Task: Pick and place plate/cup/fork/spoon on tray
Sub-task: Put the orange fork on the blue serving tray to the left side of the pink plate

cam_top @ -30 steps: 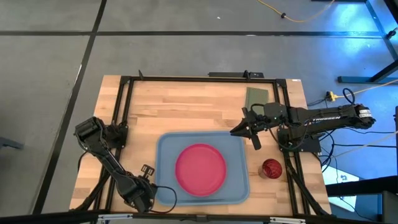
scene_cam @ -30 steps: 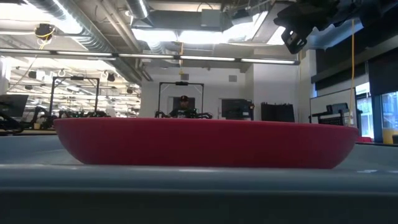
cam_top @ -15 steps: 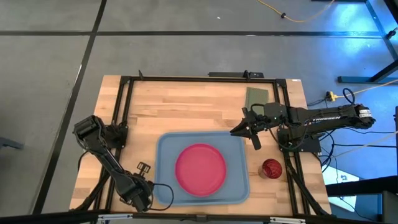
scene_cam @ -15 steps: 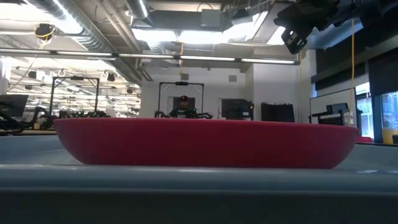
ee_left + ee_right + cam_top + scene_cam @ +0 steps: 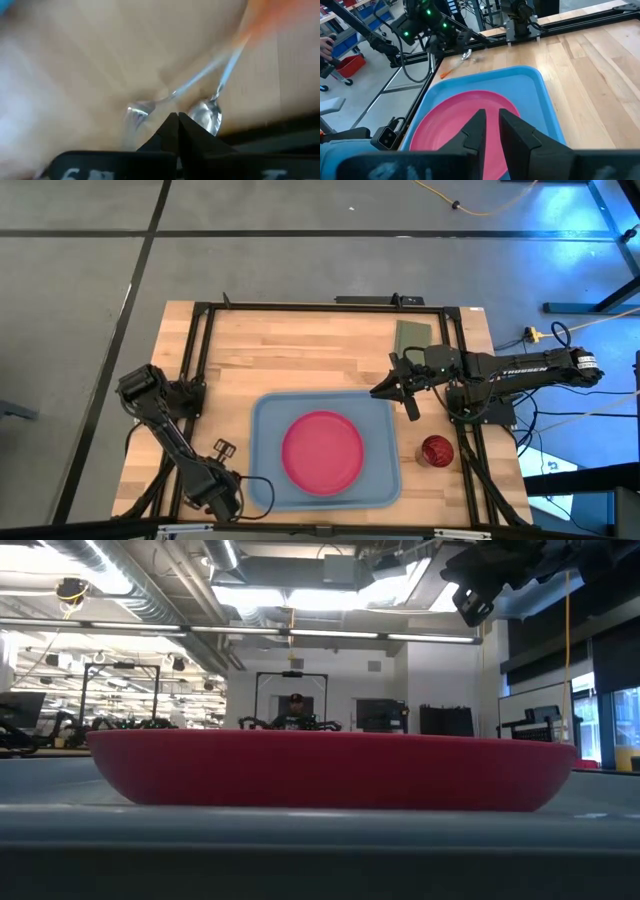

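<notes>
Currently sitting centered in tray [image 5: 262,420]: plate [image 5: 322,451]. Resting on counter [image 5: 300,350] at 3 o'clock of the tray, off it: cup [image 5: 436,450]. Lying side by side on bare wood at 9 o'clock of the tray: fork [image 5: 137,111] and spoon [image 5: 207,113]. Hovering right over them, fingers nearly closed, gripping nothing: left gripper [image 5: 178,123]. Hanging above the tray's 1 o'clock corner, fingers narrowly parted, empty: right gripper [image 5: 490,125].

Both arms are dark, jointed and black-cabled. The right arm [image 5: 520,368] carries white lettering; the left arm [image 5: 165,430] shows green lights.
</notes>
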